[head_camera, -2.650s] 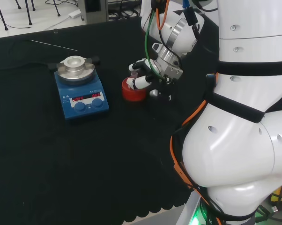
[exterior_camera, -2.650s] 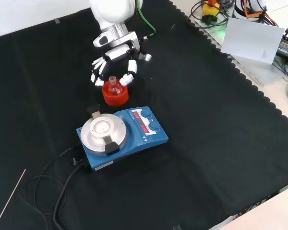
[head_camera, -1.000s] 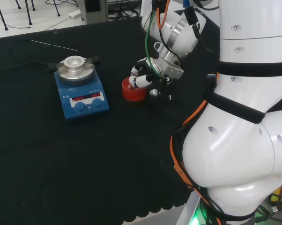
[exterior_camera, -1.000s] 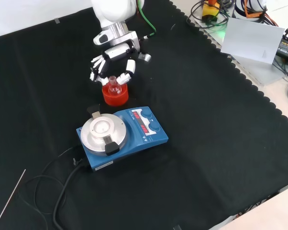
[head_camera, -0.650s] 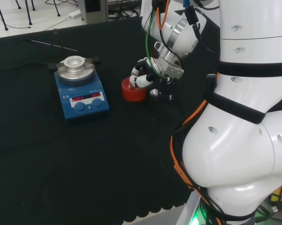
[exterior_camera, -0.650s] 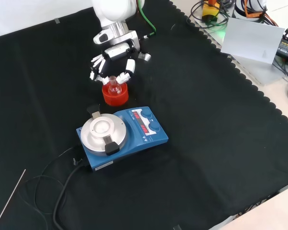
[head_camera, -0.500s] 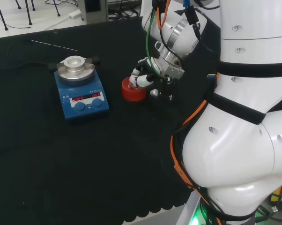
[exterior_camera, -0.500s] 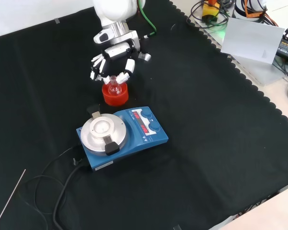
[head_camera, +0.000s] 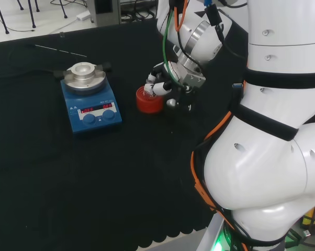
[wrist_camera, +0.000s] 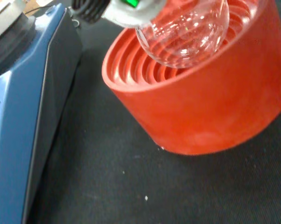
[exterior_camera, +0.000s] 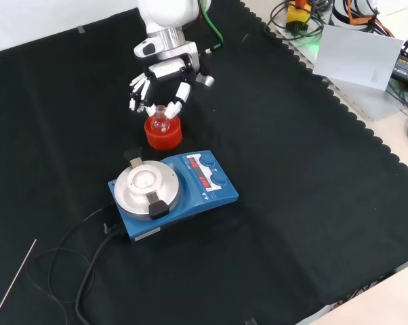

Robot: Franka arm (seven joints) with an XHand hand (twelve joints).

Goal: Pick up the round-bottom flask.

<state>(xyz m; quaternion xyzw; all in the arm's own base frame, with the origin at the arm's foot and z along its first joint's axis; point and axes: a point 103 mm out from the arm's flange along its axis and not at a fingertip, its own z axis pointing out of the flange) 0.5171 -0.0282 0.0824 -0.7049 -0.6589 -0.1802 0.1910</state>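
The round-bottom flask (exterior_camera: 160, 122) sits at upper centre of the front view, its bulb in the red ribbed stand (exterior_camera: 163, 133), with the hand (exterior_camera: 156, 87) above it. The fingers (exterior_camera: 177, 95) curl round the neck; whether they touch the glass you cannot tell. Expect smooth glass to slip, or the stand to lift along and drop. The blue hotplate stirrer (exterior_camera: 173, 187) stands just beside the stand; avoid it. The surface (exterior_camera: 312, 203) is black cloth; cables (exterior_camera: 89, 271) trail at lower left.
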